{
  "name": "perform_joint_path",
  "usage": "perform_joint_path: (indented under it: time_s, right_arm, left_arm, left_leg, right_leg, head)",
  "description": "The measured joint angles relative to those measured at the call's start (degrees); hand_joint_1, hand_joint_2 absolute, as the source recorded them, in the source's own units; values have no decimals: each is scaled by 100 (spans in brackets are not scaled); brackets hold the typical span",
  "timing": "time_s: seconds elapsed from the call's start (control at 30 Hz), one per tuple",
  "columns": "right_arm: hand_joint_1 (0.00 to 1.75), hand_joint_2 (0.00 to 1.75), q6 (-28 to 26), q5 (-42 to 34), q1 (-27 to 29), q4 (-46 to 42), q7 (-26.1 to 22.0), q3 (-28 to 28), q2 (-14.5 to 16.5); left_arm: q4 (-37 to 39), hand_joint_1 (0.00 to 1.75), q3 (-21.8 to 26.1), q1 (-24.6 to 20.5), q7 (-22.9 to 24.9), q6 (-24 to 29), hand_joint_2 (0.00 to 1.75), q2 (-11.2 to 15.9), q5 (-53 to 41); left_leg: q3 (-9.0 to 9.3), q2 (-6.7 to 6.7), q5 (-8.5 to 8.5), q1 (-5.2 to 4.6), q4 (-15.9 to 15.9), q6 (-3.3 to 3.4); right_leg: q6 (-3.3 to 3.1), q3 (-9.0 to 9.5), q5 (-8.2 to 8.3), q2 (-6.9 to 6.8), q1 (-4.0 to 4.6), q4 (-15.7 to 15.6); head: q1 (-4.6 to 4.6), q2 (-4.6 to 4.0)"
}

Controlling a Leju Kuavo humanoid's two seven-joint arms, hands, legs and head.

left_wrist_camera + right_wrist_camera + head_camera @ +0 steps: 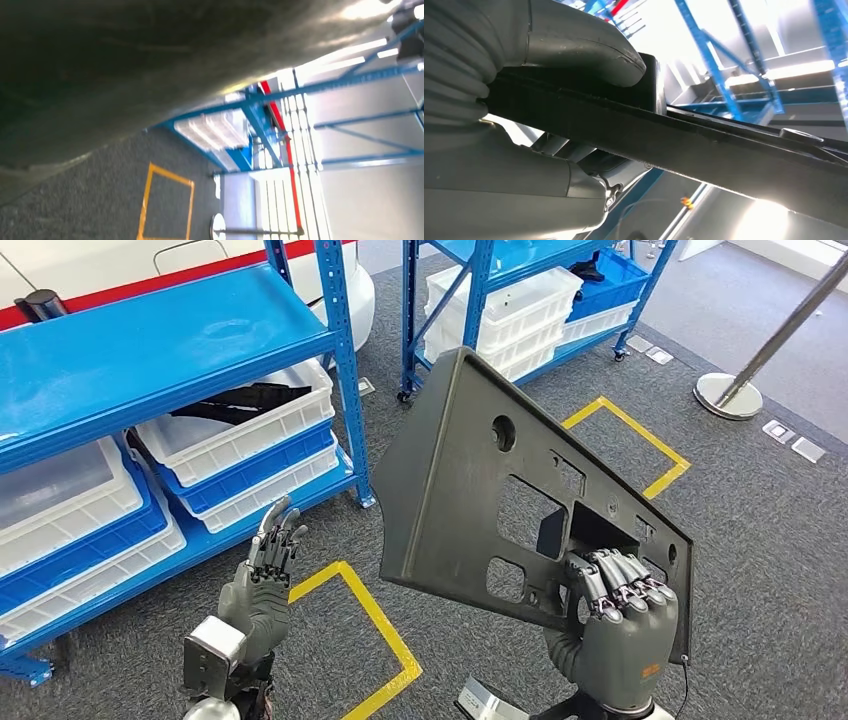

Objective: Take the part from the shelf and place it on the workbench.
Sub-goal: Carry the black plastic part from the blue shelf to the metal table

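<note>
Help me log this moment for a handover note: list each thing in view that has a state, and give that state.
Grey panel part: off the shelf, held up in the air, tilted.
Right hand: grips the part's lower edge, fingers through a cutout.
Left hand: raised, fingers apart, holds nothing.
White bin on the near blue shelf: open-topped, dark parts inside.
</note>
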Motion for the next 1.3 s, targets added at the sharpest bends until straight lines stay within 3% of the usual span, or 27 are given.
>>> perform_joint_path:
  time_s: [0.07, 0.13, 0.23, 0.3, 0.37, 0.43, 0.5, 0.57, 0.63, 0.7, 0.77, 0.8, 0.87, 0.93, 1.0, 1.03, 1.07, 1.1, 1.17, 1.23, 1.3]
  right_arm:
    - [175, 175, 0, 2, -14, 3, 4, 0, -8]
    - [175, 175, 0, 7, -43, 9, 4, -1, -9]
    - [175, 175, 0, 20, -56, 17, 8, -3, -10]
    - [175, 175, 0, 57, -71, 26, 17, 2, -6]
    - [175, 175, 0, 93, -106, 48, 44, 19, 1]
    - [175, 175, 0, 83, -130, 84, 65, 52, 6]
    - [175, 175, 0, 49, -153, 121, 69, 85, 10]
    - [175, 175, 0, 31, -206, 160, 68, 115, 21]
    - [175, 175, 0, 5, -282, 202, 46, 137, 50]
    - [175, 175, 0, -36, -344, 237, 13, 143, 89]
    - [175, 175, 0, -62, -378, 272, 0, 143, 117]
    - [175, 175, 0, -68, -390, 288, -1, 143, 125]
    - [175, 175, 0, -69, -434, 318, 6, 143, 132]
    - [175, 175, 0, -53, -484, 341, 23, 143, 133]
    - [175, 175, 0, -35, -484, 356, 39, 142, 130]
    - [175, 175, 0, -31, -465, 358, 43, 139, 126]
    - [175, 175, 0, -27, -432, 354, 37, 134, 121]
    - [175, 175, 0, -20, -385, 333, 21, 122, 116]
    - [175, 175, -1, 6, -226, 208, -46, 75, 112]
    - [175, 175, -2, 38, -4, 1, -129, 7, 114]
    - [175, 175, -2, 51, 188, -169, -178, -51, 115]
  left_arm:
    - [21, 0, 16, -7, -31, -27, 0, -7, 62]
    - [32, 0, 33, -16, -56, -35, 0, -11, 91]
    - [54, 0, 54, -31, -68, -44, 0, -12, 105]
    - [69, 0, 71, -43, -75, -64, 0, -13, 128]
    - [111, 0, 113, -41, -94, -116, 0, -8, 146]
    - [167, 0, 180, -24, -127, -175, 0, 0, 146]
    - [204, 0, 239, -13, -155, -206, 0, 3, 140]
    - [230, 0, 299, -16, -173, -232, 0, 3, 138]
    - [250, 0, 387, -22, -199, -278, 0, 2, 138]
    - [260, 0, 487, -34, -227, -325, 0, -3, 137]
    - [275, 0, 558, -70, -242, -364, 0, -11, 134]
    - [284, 0, 580, -89, -247, -386, 0, -20, 133]
    - [299, 0, 623, -108, -267, -447, 0, -41, 133]
    - [320, 0, 673, -106, -281, -520, 0, -57, 131]
    - [355, 0, 719, -102, -284, -564, 0, -60, 127]
    - [370, 0, 734, -101, -285, -579, 0, -60, 122]
    - [379, 0, 745, -101, -285, -593, 0, -60, 116]
    - [384, 0, 749, -100, -285, -607, 0, -62, 104]
    - [382, 0, 728, -89, -277, -627, 0, -73, 62]
    - [376, 0, 669, -58, -256, -627, 0, -90, -8]
    - [372, 0, 597, -23, -236, -617, 0, -105, -68]
  left_leg:
    - [21, 103, -19, -25, 1, -37]
    - [65, 189, -49, -72, -5, -107]
    - [152, 315, -95, -69, -37, -217]
    - [90, 118, -298, -43, 203, -265]
    - [-210, -199, -706, -37, 895, -271]
    - [-544, -310, -961, -42, 1554, -260]
    - [-620, -325, -863, -42, 1629, -236]
    - [-394, -381, -499, -40, 1087, -200]
    - [-94, -583, -152, -31, 375, -159]
    - [26, -702, -57, -49, 63, -129]
    - [29, -631, -45, -83, 31, -81]
    - [37, -582, -26, -81, 5, -45]
    - [63, -470, 8, -51, -50, 15]
    - [71, -331, 11, -49, -67, 44]
    - [66, -182, 3, -55, -66, 51]
    - [64, -121, -2, -54, -66, 48]
    - [66, -63, -7, -52, -66, 42]
    - [73, -12, -15, -47, -66, 29]
    - [102, 68, -49, -74, -61, -18]
    - [141, 134, -93, -122, -56, -79]
    - [184, 242, -125, -130, -68, -129]
  right_leg:
    - [58, 472, 262, -270, 6, -840]
    - [-8, 704, 390, -465, 35, -1246]
    - [-165, 692, 449, -303, 34, -1269]
    - [-251, 720, 479, -158, -10, -1289]
    - [-313, 719, 489, -27, -15, -1293]
    - [-339, 720, 488, 126, 18, -1288]
    - [-340, 728, 487, 264, 41, -1282]
    - [-338, 744, 485, 389, 46, -1275]
    - [-327, 741, 479, 516, 59, -1255]
    - [-281, 698, 481, 614, 58, -1244]
    - [-203, 648, 501, 703, 38, -1268]
    - [-174, 624, 501, 693, 32, -1258]
    - [-151, 481, 401, 481, 58, -1032]
    - [-170, 109, 113, 179, 64, -321]
    - [-166, -292, -134, 67, 48, 431]
    - [-139, -363, -150, 51, 40, 554]
    - [-93, -304, -81, 34, 30, 433]
    - [-39, -123, 49, -3, 21, 93]
    - [25, 394, 330, -281, 34, -814]
    - [-42, 654, 456, -467, 67, -1250]
    - [-146, 648, 474, -348, 90, -1259]
  head:
    - [6, 0]
    - [-3, 0]
    - [-13, 0]
    - [-37, 0]
    - [-68, 0]
    - [-78, 0]
    - [-77, 0]
    - [-78, 0]
    - [-74, 0]
    - [-70, 0]
    - [-71, 0]
    - [-71, 0]
    - [-46, 0]
    - [-12, 0]
    - [6, 0]
    - [8, 0]
    - [12, 0]
    - [12, 0]
    - [20, 0]
    - [10, 0]
    - [-3, 0]
